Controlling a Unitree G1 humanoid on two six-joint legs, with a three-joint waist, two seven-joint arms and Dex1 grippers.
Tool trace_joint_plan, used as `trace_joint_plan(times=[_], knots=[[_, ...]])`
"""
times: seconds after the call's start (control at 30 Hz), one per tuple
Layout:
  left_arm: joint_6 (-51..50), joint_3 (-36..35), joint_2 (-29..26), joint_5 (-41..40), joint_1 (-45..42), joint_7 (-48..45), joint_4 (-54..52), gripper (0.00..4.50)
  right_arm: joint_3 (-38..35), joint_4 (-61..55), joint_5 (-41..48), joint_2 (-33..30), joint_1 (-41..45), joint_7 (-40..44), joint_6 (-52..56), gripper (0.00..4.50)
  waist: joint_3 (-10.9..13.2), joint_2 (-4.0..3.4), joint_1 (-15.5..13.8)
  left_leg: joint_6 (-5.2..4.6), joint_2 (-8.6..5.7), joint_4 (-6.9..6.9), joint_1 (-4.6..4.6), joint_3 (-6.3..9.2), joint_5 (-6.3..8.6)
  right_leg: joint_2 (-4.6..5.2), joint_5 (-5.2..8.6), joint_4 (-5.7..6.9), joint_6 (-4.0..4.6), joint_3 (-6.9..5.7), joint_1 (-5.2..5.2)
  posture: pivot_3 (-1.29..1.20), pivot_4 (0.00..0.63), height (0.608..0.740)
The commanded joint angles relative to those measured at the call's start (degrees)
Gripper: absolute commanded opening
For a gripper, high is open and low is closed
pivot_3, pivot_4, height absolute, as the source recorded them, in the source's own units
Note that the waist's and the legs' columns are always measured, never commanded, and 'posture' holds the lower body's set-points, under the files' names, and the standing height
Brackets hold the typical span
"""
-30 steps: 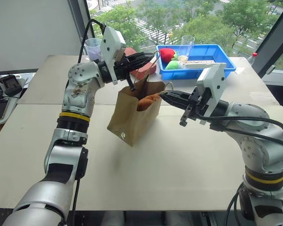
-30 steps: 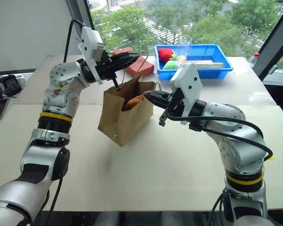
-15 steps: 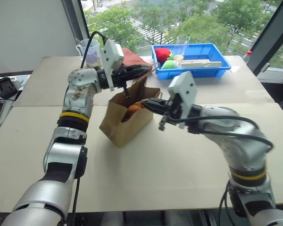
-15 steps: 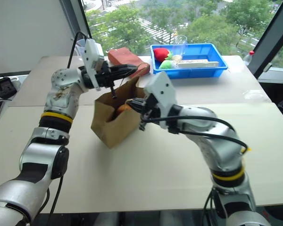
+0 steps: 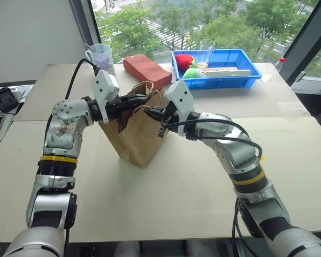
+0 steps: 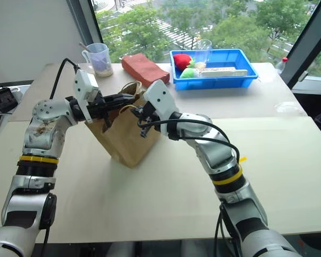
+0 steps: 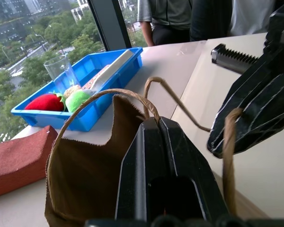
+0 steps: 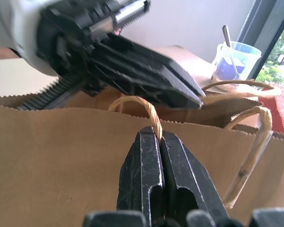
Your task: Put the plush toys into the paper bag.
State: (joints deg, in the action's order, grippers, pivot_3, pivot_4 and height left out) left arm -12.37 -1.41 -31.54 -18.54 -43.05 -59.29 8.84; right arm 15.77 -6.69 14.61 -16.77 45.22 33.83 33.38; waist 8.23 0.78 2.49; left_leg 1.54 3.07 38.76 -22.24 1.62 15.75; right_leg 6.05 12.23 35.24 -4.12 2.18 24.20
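I have the paper bag (image 5: 136, 136) standing on the table (image 5: 203, 176), well short of the blue tray (image 5: 246, 72). My left gripper (image 5: 140, 98) is clamped on a loop handle at its far rim, my right gripper (image 5: 150, 111) pinches shut on a loop handle (image 8: 141, 105) at the near rim. I cannot see the plush toys inside from here. My worry: pulling the two sides unevenly could tear a handle or tip the bag over.

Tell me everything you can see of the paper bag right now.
The paper bag is brown kraft paper with thin tan loop handles, standing upright and slightly creased on the beige table. Both grippers meet at its top: the left gripper is shut on a handle loop, and the right gripper is shut on a handle loop. Its contents are hidden. A red-brown block lies behind it, apart.
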Motion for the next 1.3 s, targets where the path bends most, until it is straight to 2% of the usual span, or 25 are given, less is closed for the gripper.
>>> trace_joint_plan(times=[0.03,0.27,0.37,0.4,0.43,0.57,0.6,0.63,0.8,0.9,1.0,1.13,1.3], knots=[[-3.55,-2.02,0.00,-2.30,1.11,3.59,-6.97,0.00,-0.66,0.32,-0.99,-0.48,1.40,2.01,-2.85,0.02,0.00,0.00,0.01,0.00,0.00,0.00,0.02,0.00,0.00,0.00,0.00,0.01,0.00,0.01,0.00,0.00,0.150,0.740],[-10.85,-2.81,-0.93,-6.58,3.19,6.34,-15.77,0.00,-1.79,0.76,-1.43,-2.98,1.77,6.05,-3.47,0.02,0.00,0.00,0.08,0.00,-0.02,-0.01,0.05,0.04,0.00,0.00,0.00,0.04,0.00,0.02,0.01,0.00,0.150,0.740],[-16.26,-4.67,-4.07,-9.83,5.76,6.31,-20.99,0.94,-2.54,-0.82,-0.42,-5.93,1.89,9.82,-2.64,0.00,0.00,-0.01,0.15,-0.01,-0.03,-0.02,0.05,0.06,0.00,0.00,0.00,0.03,0.00,0.04,0.03,0.00,0.150,0.740],[-17.28,-5.33,-5.15,-10.47,6.77,6.42,-22.49,1.38,-2.61,-1.16,-0.21,-6.59,1.99,10.78,-2.65,0.00,0.01,-0.01,0.14,-0.03,-0.03,-0.03,0.06,0.06,0.01,0.00,0.00,0.03,0.00,0.05,0.03,0.00,0.150,0.740],[-18.03,-5.73,-6.10,-10.94,7.60,6.45,-23.64,1.85,-2.70,-1.33,-0.07,-6.97,2.09,11.39,-2.67,0.65,0.01,-0.01,0.14,-0.03,-0.03,-0.04,0.05,0.08,0.02,0.00,0.00,0.03,0.00,0.05,0.03,0.00,0.150,0.740],[-22.74,-11.07,-9.88,-14.86,12.76,8.31,-29.81,3.68,-3.51,-2.69,2.08,-9.44,3.10,15.84,-1.47,1.94,0.01,-0.01,0.13,-0.05,-0.04,-0.04,0.07,0.08,0.03,0.00,0.00,0.03,0.00,0.06,0.02,0.00,0.150,0.740],[-24.01,-12.73,-10.66,-15.99,14.24,8.95,-31.43,4.27,-3.82,-3.29,2.83,-10.17,3.33,17.08,-0.99,2.37,0.02,-0.02,0.12,-0.05,-0.04,-0.04,0.06,0.08,0.03,0.00,0.00,0.02,0.00,0.07,0.03,0.00,0.150,0.740],[-25.11,-14.36,-11.49,-17.17,15.82,9.34,-32.93,4.50,-4.12,-3.89,3.55,-10.92,3.60,18.30,-0.48,2.70,0.02,-0.02,0.11,-0.05,-0.04,-0.04,0.06,0.09,0.03,0.00,0.00,0.02,0.00,0.07,0.04,0.00,0.150,0.740],[-29.35,-21.76,-14.81,-22.11,27.26,9.88,-40.23,4.50,-5.08,-4.78,5.40,-14.95,4.87,22.86,0.29,4.43,0.03,-0.03,-0.12,-0.08,-0.03,-0.07,0.08,0.10,0.05,0.00,0.01,-0.02,-0.01,0.07,0.01,0.00,0.150,0.740],[-29.34,-22.65,-14.24,-23.06,33.32,10.99,-43.53,4.50,-5.75,-4.43,6.55,-16.94,5.47,25.08,0.43,4.47,0.04,-0.02,-0.50,-0.09,-0.04,-0.05,0.06,0.10,0.06,0.00,0.01,-0.05,0.00,0.07,-0.01,0.00,0.150,0.740],[-26.55,-20.65,-12.68,-21.07,37.36,12.27,-44.67,4.50,-6.56,-5.24,8.77,-18.63,6.14,28.04,1.77,4.47,0.04,-0.02,-0.76,-0.09,-0.04,-0.02,0.06,0.09,0.05,0.00,0.01,-0.07,0.00,0.10,-0.03,0.00,0.150,0.740],[-22.31,-15.54,-10.17,-17.36,39.89,13.61,-44.68,4.50,-8.10,-7.28,13.77,-22.20,7.57,33.17,5.36,4.47,0.04,-0.03,-1.32,-0.09,-0.06,-0.03,0.07,0.08,0.05,0.00,0.01,-0.08,0.01,0.10,-0.02,0.00,0.150,0.740],[-16.62,-10.45,-7.17,-12.07,39.95,15.35,-42.13,4.50,-8.97,-7.99,16.36,-24.28,9.42,34.80,7.76,4.47,0.04,-0.03,-1.68,-0.09,-0.06,-0.03,0.07,0.08,0.05,0.00,0.01,-0.11,0.01,0.10,-0.03,0.00,0.150,0.740]])
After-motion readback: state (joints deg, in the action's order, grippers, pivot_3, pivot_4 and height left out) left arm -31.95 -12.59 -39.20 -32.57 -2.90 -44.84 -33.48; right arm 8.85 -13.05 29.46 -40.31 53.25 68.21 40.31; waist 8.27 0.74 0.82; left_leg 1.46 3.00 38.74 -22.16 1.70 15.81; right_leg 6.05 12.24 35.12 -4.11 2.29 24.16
